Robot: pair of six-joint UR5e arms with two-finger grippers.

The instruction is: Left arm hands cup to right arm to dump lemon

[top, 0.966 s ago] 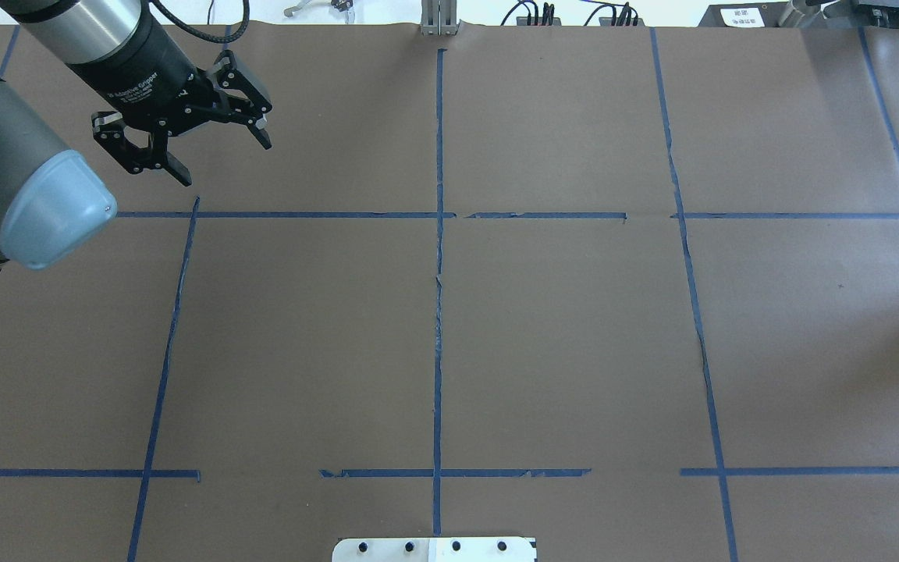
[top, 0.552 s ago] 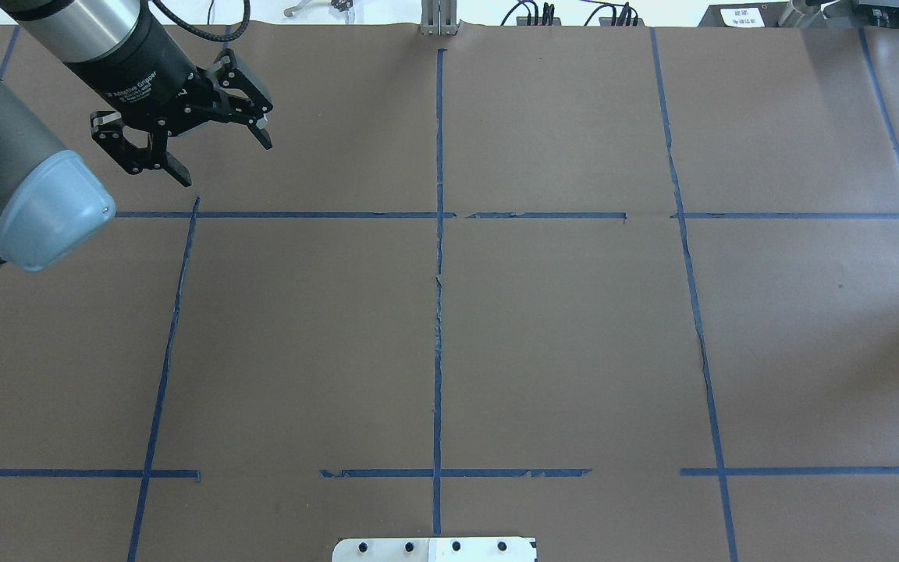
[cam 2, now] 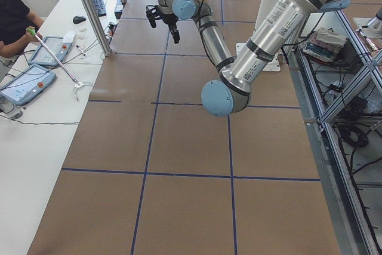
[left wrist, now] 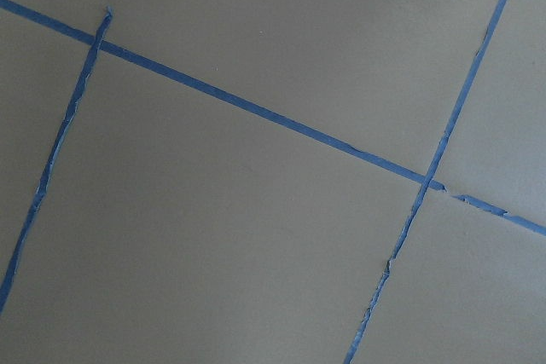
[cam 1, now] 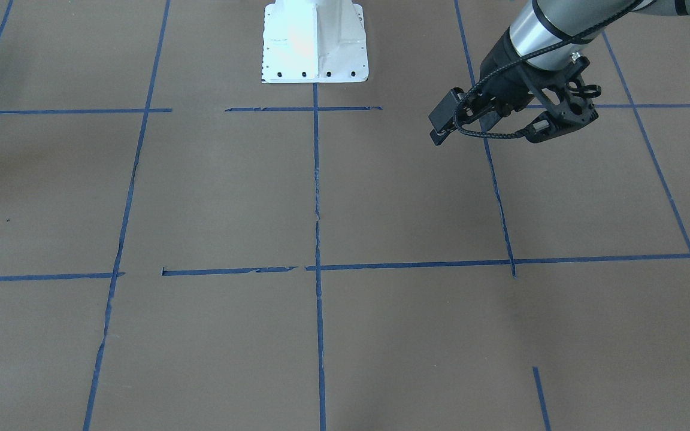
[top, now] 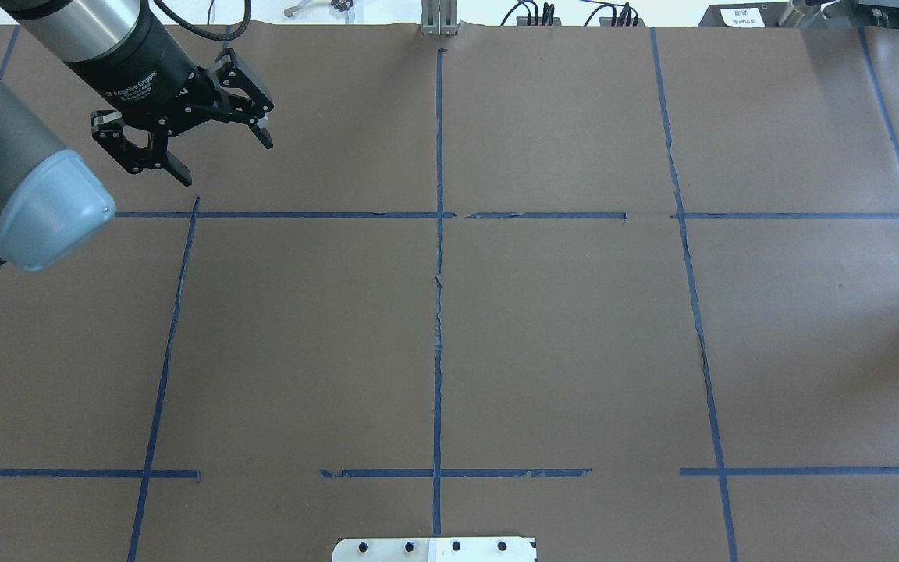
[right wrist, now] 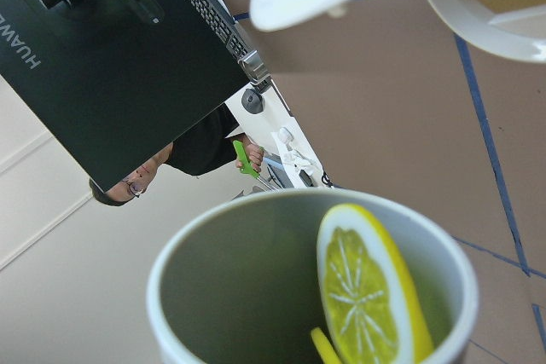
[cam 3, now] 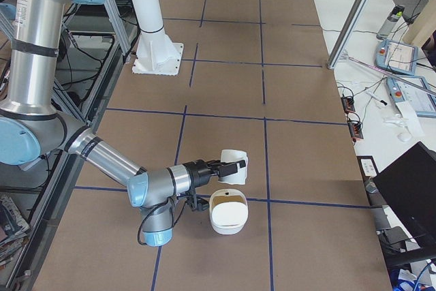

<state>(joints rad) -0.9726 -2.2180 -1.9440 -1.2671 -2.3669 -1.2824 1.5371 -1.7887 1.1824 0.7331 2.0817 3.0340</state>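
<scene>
Dumping step: cup [cam 3: 233, 157], lemon [right wrist: 363, 287] inside, at right claw [cam 3: 228, 166], grip impossible to tell. Left claw [top: 225, 160] spread. Next, likely: tip over white bowl [cam 3: 228, 226].

left tool [top: 225, 160]: fingers spread, aloft | right tool [cam 3: 219, 165]: horizontal, high, grip unclear

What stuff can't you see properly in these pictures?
Right gripper: only the exterior right view shows it, small, so open or shut is unclear.
Cup: outside the overhead and front-facing views.
Lemon: in the right wrist view its lower end runs off the bottom edge.
White bowl: contents too small in the exterior right view; cut by the top edge in the wrist view.
</scene>
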